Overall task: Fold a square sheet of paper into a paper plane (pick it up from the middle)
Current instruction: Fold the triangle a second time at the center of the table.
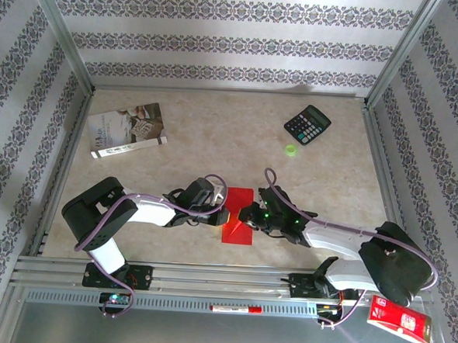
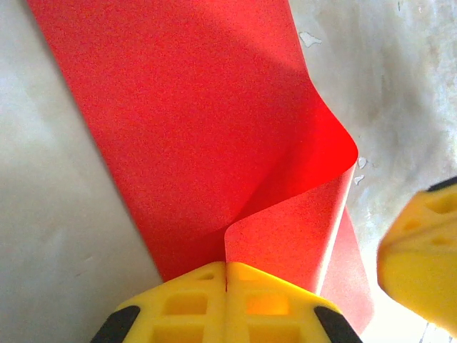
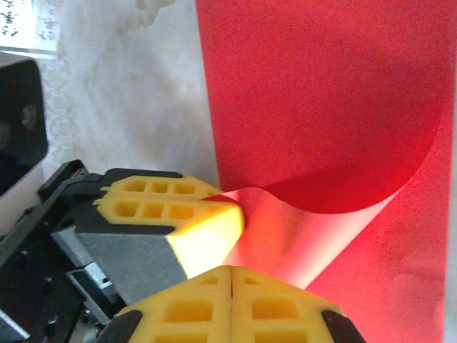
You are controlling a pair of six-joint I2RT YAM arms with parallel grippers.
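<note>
Left gripper (image 2: 227, 275) shut tight on curled-up edge of paper (image 2: 207, 121), likely to bend it over for fold; right gripper (image 3: 233, 277) shut too, beside flap, grip unclear; paper lies between them.

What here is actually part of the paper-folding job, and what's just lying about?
Part of the job:
- red paper, one edge curled up
- left gripper, pinching that edge
- right gripper, shut, close beside it

Lying about:
- calculator
- booklet
- green ring
- red packet
</note>
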